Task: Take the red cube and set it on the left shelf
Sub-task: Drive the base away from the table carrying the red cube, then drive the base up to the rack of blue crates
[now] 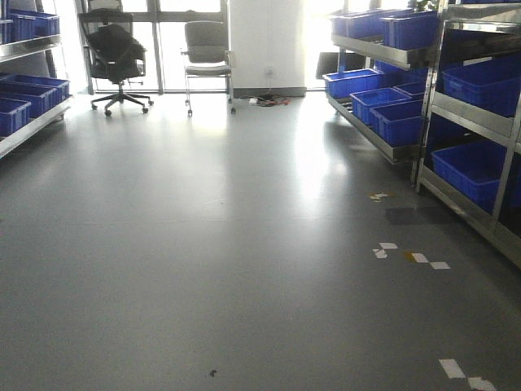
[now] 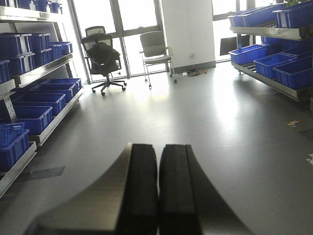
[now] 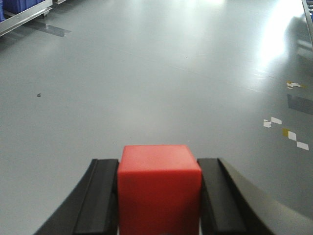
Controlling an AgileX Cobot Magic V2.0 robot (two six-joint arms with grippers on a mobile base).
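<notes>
The right gripper (image 3: 159, 169) is clamped on the red cube (image 3: 159, 191). Its black pads (image 3: 100, 196) press the cube's two side faces, and the cube sits square between them, carried above the grey floor (image 3: 146, 68). The left gripper (image 2: 158, 149) is empty, its pads closed against each other.

The left shelf (image 2: 41, 71) runs along the left side of the room and is packed with blue bins (image 2: 36, 117). It looks some way off, so the step in hand is probably carrying the cube over to it.

To do this well:
- Hold the squeeze steady and keep the wrist level, so the cube does not slip between the pads.
- Approach the shelf square-on.
- Choose a bin or a bare stretch of ledge before lowering the cube.
- Release the cube only once it rests on something.
- Keep the idle left arm tucked clear of the shelf's front edge.
</notes>
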